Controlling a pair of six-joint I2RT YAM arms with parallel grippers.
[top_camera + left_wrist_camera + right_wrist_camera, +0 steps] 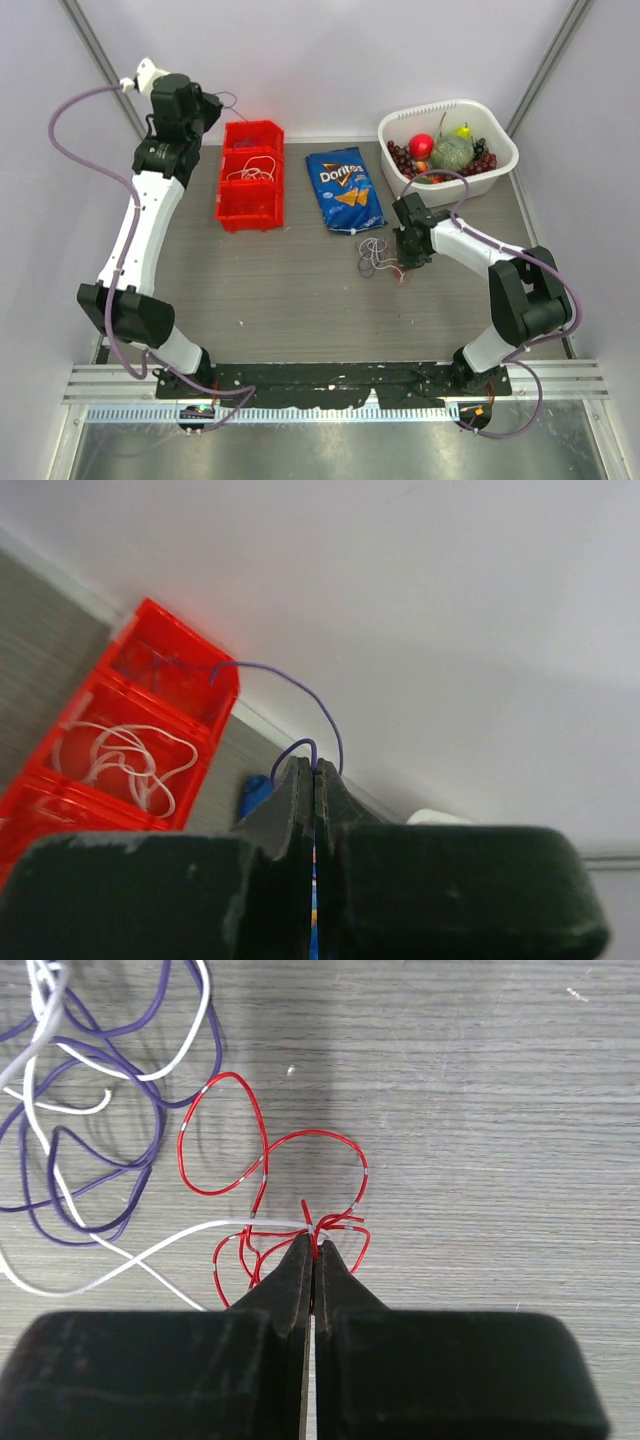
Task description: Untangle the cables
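Observation:
A loose tangle of cables (376,256) lies on the table below the chip bag. In the right wrist view it shows as purple loops (95,1150), a white wire (120,1260) and a red cable (262,1170). My right gripper (313,1245) is shut on the red cable down at the table; it also shows in the top view (405,268). My left gripper (315,767) is shut on a purple cable (300,685) and holds it high above the red bin's far compartment (170,665); it also shows in the top view (212,105). A white cable (125,765) lies coiled in the bin's middle compartment.
A red three-compartment bin (250,175) stands at the back left. A blue Doritos bag (344,188) lies mid-table. A white basket (500,150) of fruit stands at the back right. Walls close in on the left, right and back.

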